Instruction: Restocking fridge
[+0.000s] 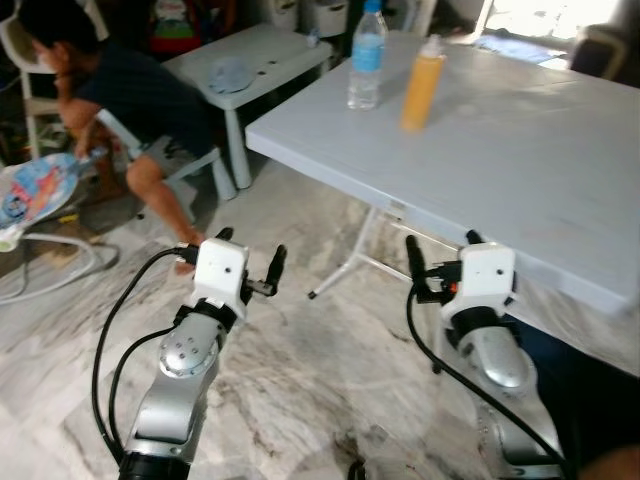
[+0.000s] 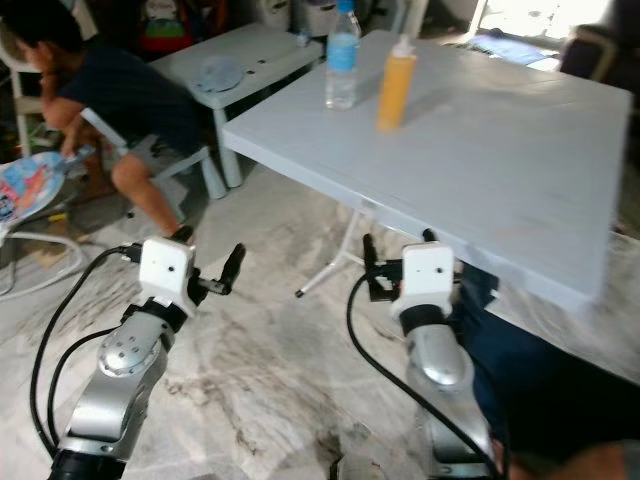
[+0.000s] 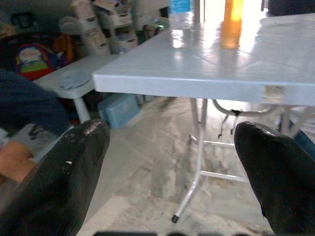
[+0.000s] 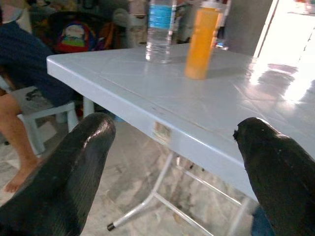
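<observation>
— Pale grey plastic, that table (image 1: 520, 150). From the head view, what stands on it?

— A water bottle (image 1: 367, 57) with a blue label and an orange bottle (image 1: 423, 84), both upright near the far corner, just beside each other and not touching. No fridge shows anywhere.

— And the arms?

— Both raised in front of the robot, over the marble floor (image 1: 300, 370). The left gripper (image 1: 250, 262) hangs short of the table; the right gripper (image 1: 440, 262) sits level with the table top at the near edge. Black cables loop from each wrist.

— Anyone about?

— A person (image 1: 120, 110) in a dark top sits on a white chair at the left, bent forward, beside a smaller white table (image 1: 255, 60). A baby bouncer (image 1: 40, 195) stands at the far left.

— The other eye?

— Same scene, shifted a little: the orange bottle (image 2: 396, 84) and water bottle (image 2: 342, 60) on the table, both grippers low and holding nothing.

— The left wrist view?

— Two black fingers (image 3: 69, 177) spread wide, nothing between them. Beyond them the table's edge and its white folding legs; the two bottles show up top, cut off.

— The right wrist?

— Fingers (image 4: 64, 172) also wide apart and empty, aimed at the table's edge. Past it stand the water bottle (image 4: 158, 30) and the orange bottle (image 4: 201, 40), with the person's leg to one side.
</observation>
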Robot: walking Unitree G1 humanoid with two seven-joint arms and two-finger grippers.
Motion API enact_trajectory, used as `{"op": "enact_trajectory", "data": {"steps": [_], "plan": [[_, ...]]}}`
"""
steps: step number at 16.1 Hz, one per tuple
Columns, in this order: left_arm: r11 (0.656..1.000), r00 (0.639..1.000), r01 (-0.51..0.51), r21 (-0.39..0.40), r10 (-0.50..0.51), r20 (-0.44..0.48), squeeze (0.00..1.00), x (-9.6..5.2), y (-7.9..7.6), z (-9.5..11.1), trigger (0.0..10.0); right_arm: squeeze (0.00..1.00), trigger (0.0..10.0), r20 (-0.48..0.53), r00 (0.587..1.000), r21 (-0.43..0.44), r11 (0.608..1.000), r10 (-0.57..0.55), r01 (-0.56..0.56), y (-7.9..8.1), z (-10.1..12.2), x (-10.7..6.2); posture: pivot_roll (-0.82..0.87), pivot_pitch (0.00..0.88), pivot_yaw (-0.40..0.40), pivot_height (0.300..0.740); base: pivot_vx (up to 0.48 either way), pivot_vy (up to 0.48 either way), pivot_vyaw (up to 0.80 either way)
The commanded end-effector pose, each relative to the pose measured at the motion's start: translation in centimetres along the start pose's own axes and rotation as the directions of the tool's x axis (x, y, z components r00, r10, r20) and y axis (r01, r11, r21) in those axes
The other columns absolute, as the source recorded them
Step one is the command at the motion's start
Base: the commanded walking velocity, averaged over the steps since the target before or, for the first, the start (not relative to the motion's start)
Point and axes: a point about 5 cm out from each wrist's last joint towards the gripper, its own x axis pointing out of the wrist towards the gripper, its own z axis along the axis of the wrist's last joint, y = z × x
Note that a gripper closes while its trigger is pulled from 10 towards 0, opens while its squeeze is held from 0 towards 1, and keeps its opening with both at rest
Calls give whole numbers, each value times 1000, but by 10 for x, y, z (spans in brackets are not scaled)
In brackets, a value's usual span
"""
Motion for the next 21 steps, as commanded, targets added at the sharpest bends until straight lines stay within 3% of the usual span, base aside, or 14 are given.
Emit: {"op": "enact_trajectory", "data": {"steps": [1,15,21], "plan": [[1000,1000,-7,6,7,-15,0,-2,5,-3,10000,0,10000,20,1000,12,1000,24,-24,7,4,2,13,76,14,740,446,0,0],[1000,1000,11,3,-11,6,0,0,1,-2,10000,0,10000,23,999,2,1000,24,-24,6,5,4,7,78,10,740,434,0,0],[1000,1000,11,-7,-11,7,0,1,2,-3,10000,0,10000,24,999,1,1000,21,-21,7,5,6,8,77,12,740,441,0,-705]]}}
